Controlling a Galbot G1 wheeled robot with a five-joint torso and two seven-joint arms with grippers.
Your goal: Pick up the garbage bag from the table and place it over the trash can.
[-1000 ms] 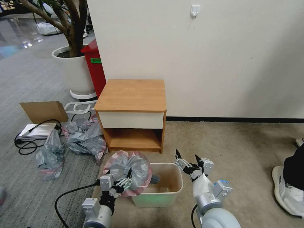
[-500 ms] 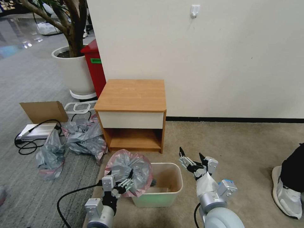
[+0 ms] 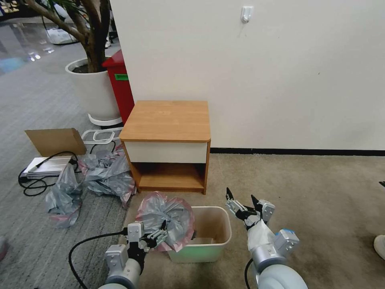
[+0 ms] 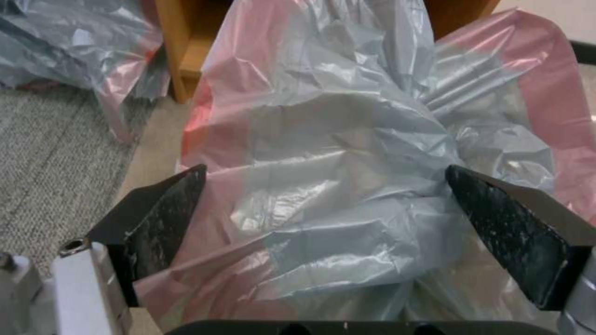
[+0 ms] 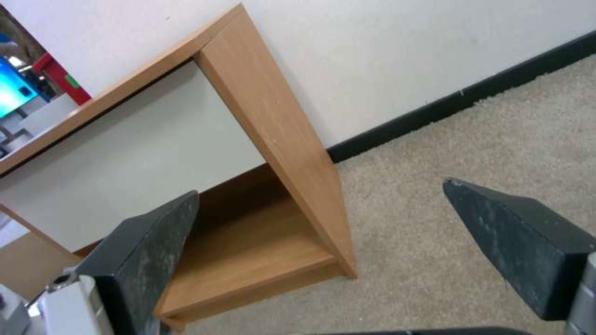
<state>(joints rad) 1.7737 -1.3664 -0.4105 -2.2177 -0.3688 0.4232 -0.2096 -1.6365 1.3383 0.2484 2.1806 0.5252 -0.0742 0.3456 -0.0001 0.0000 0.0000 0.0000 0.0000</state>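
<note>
The garbage bag (image 3: 166, 216), crumpled grey plastic with a pink band, lies bunched over the near-left rim of the cream trash can (image 3: 227, 235), partly hanging into it. My left gripper (image 3: 154, 237) sits just in front of the bag, open. In the left wrist view the bag (image 4: 335, 163) bulges between the spread fingers of the left gripper (image 4: 324, 172) without being pinched. My right gripper (image 3: 241, 196) hovers open and empty to the right of the can; in its wrist view the right gripper (image 5: 320, 188) faces the table (image 5: 273, 130). The table (image 3: 166, 120) stands behind the can with a bare top.
Other grey-and-pink bags (image 3: 106, 172) lie on the floor left of the table, beside a cardboard piece (image 3: 56, 140) and cables (image 3: 36, 180). A red bin (image 3: 120, 84) and a white planter (image 3: 94, 92) stand behind. Carpet stretches to the right; a shoe (image 3: 379, 243) is at the edge.
The bag has shifted slightly right and settled lower on the can's rim, with my left gripper following. My right gripper moved a little forward. The person's leg at the right has withdrawn.
</note>
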